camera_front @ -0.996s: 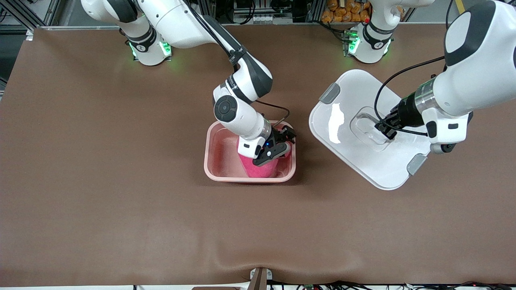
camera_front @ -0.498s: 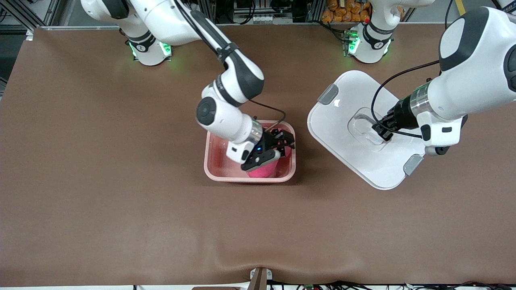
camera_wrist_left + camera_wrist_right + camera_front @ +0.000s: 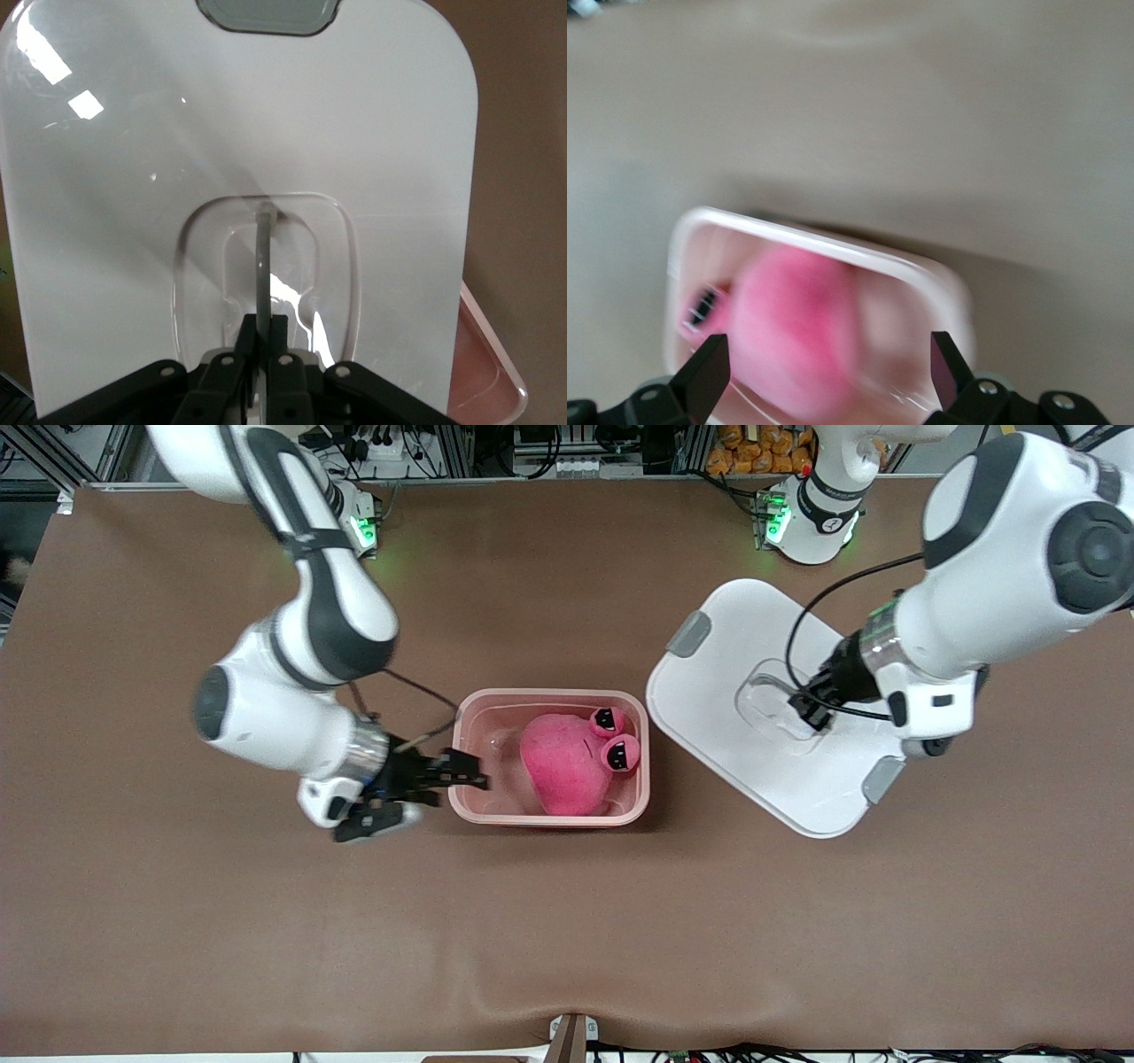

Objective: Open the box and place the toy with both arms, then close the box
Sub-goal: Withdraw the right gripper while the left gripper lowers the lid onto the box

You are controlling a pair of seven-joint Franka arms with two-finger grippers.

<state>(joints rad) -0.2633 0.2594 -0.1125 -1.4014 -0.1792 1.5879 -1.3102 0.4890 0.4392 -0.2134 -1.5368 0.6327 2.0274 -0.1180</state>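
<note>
The open pink box (image 3: 462, 731) stands mid-table with the hot-pink toy (image 3: 567, 763) lying inside it, eyes up. My right gripper (image 3: 462, 778) is open and holds nothing, by the box's end wall toward the right arm's end of the table. The right wrist view shows the box (image 3: 833, 243) and the toy (image 3: 797, 345) past the open right gripper (image 3: 828, 372). The white lid (image 3: 718, 691) hangs tilted above the table beside the box, toward the left arm's end. My left gripper (image 3: 802, 710) is shut on the lid's handle (image 3: 262, 257), over the lid (image 3: 239, 133).
Grey clips (image 3: 689, 633) (image 3: 883, 779) sit on two edges of the lid. One box corner (image 3: 483, 372) shows under the lid in the left wrist view. The brown table (image 3: 567, 921) runs bare toward the front camera.
My right gripper has let go of the toy, left the box and swung to the right arm's end of it. The left gripper has carried the lid a little toward the box.
</note>
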